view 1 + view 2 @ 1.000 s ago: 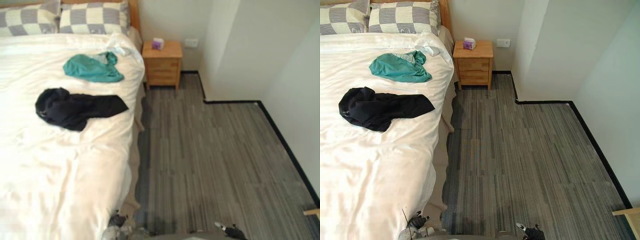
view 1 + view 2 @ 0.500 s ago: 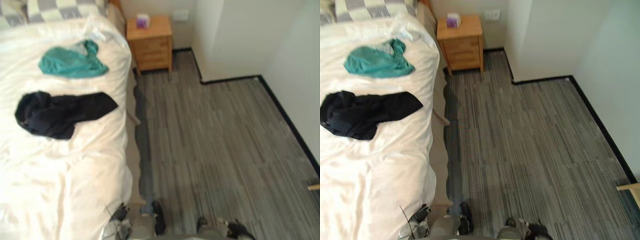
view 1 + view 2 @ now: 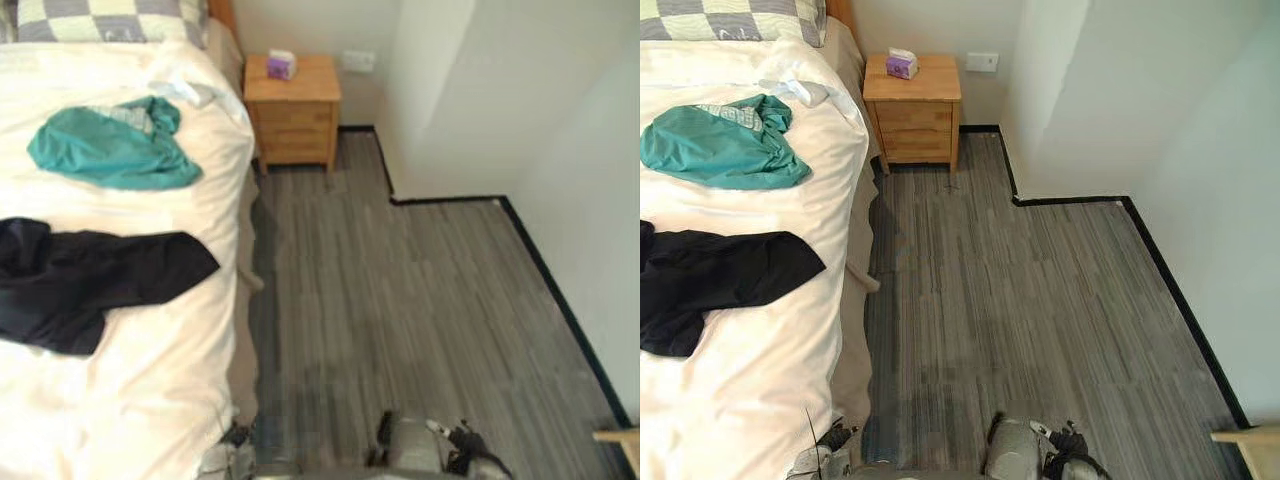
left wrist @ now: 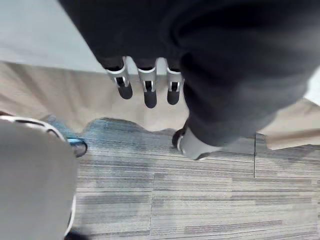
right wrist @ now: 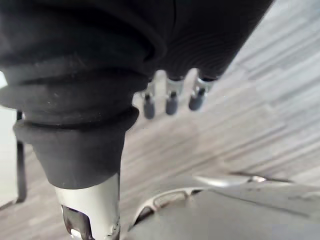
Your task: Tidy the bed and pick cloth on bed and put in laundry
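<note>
A teal cloth (image 3: 110, 150) lies crumpled on the white bed (image 3: 130, 400) toward the headboard. A black cloth (image 3: 90, 285) is spread nearer me, running off the view's left edge. A small white cloth (image 3: 180, 88) rests by the pillow. My left hand (image 4: 145, 87) hangs beside the bed's beige side, fingers straight and holding nothing. My right hand (image 5: 171, 100) hangs over the grey floor, fingers relaxed and holding nothing. Both hands are low and well short of the cloths.
A checked pillow (image 3: 100, 20) sits at the head of the bed. A wooden nightstand (image 3: 292, 110) with a purple tissue box (image 3: 281, 66) stands beside it. A white wall corner (image 3: 450, 120) juts into the grey striped floor (image 3: 400, 300). A wooden edge (image 3: 620, 437) shows at the lower right.
The whole picture has shifted, so the camera has moved and the bed now sits further left. The cloths lie as before, and both hands stay low.
</note>
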